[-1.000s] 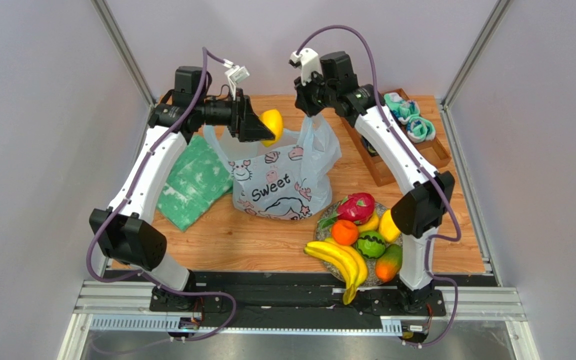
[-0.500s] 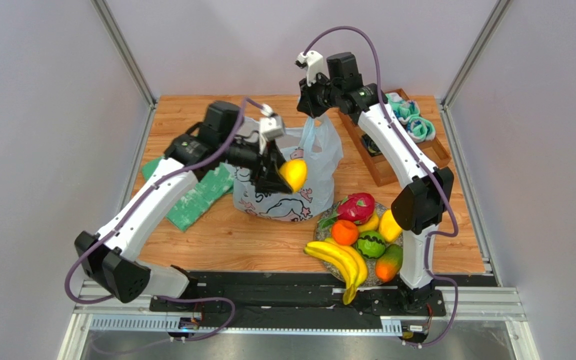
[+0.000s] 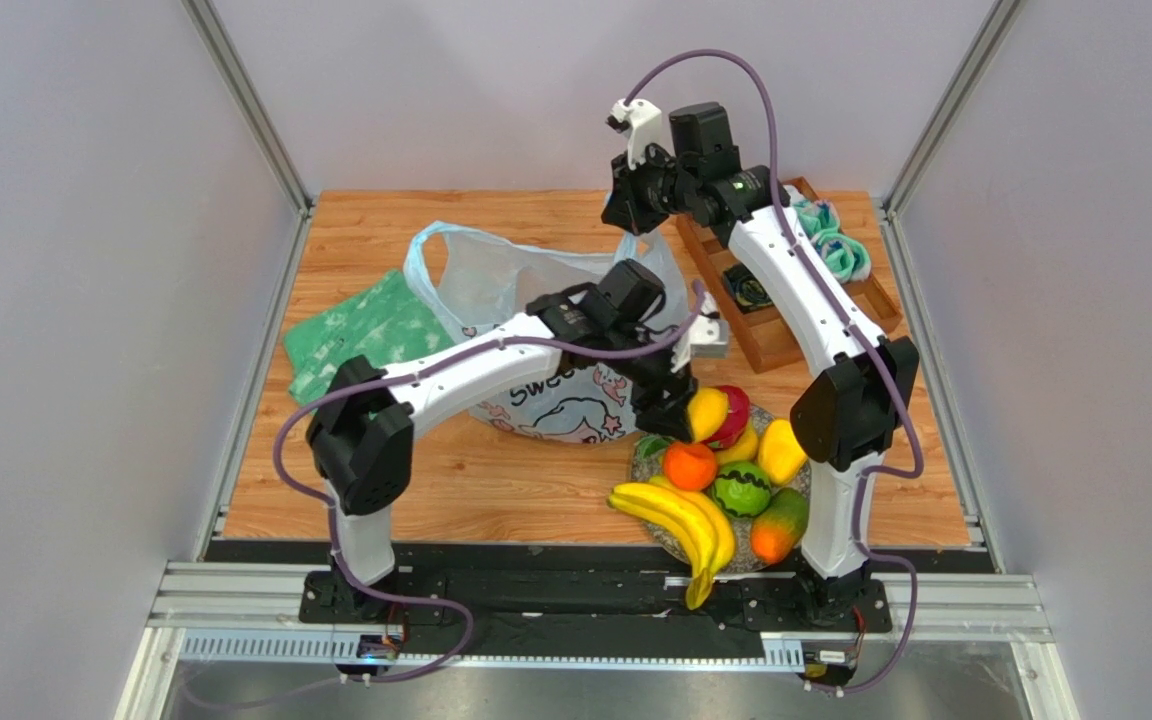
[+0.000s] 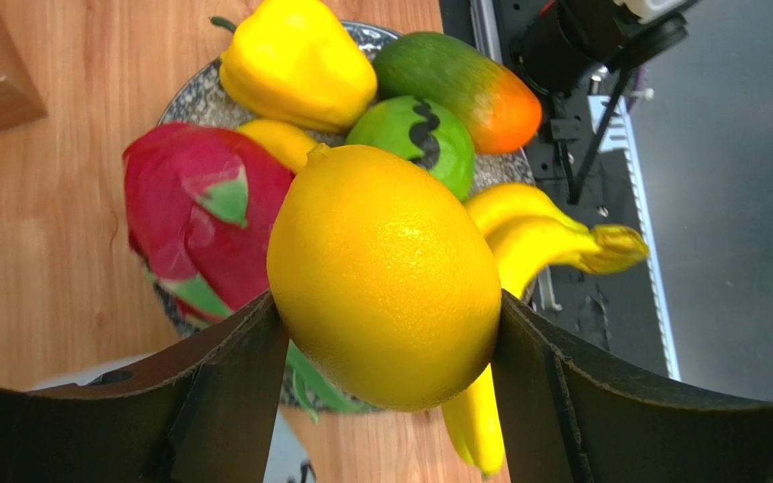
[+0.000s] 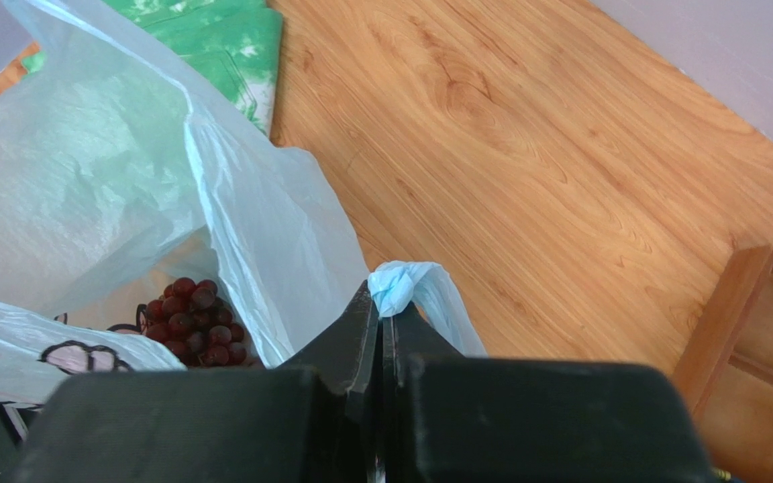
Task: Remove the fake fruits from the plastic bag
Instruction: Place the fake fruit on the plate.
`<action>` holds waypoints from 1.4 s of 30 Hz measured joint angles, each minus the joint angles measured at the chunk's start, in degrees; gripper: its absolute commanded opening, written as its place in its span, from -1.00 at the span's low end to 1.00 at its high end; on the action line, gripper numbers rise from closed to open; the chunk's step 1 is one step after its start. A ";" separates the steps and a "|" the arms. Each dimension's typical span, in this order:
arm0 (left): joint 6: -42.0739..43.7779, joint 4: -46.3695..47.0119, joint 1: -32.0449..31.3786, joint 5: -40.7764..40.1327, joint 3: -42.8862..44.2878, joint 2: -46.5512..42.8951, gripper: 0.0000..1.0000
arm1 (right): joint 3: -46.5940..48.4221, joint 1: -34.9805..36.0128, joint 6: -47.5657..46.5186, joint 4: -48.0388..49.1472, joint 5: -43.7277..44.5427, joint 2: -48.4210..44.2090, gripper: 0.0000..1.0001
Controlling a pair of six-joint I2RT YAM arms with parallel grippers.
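One wood tabletop (image 3: 447, 483) w/ plastic bag (image 3: 560, 408), grey walls (image 3: 86, 225) 3 sides.

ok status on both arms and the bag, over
Left gripper shut on yellow fruit, over the plate. Right gripper shut on plastic bag handle. Grapes inside. Plate crowded.

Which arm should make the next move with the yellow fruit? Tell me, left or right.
Left. The left claw is shut on the yellow fruit above the plate of fruits, so it likely only needs to lower and release. The right claw is busy pinching the handle of the plastic bag.
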 measured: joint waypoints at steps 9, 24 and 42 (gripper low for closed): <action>-7.89 16.59 -7.69 -11.21 0.11 5.70 -1.00 | -1.27 -3.61 3.02 0.02 -0.33 0.00 -1.00; -15.02 24.15 -8.87 -16.02 0.00 9.90 0.08 | -1.70 -3.85 3.54 0.02 -1.62 0.00 -1.00; -14.49 21.49 -8.37 -11.85 -0.02 9.90 0.96 | -1.77 -3.87 3.54 0.02 -1.66 0.00 -1.00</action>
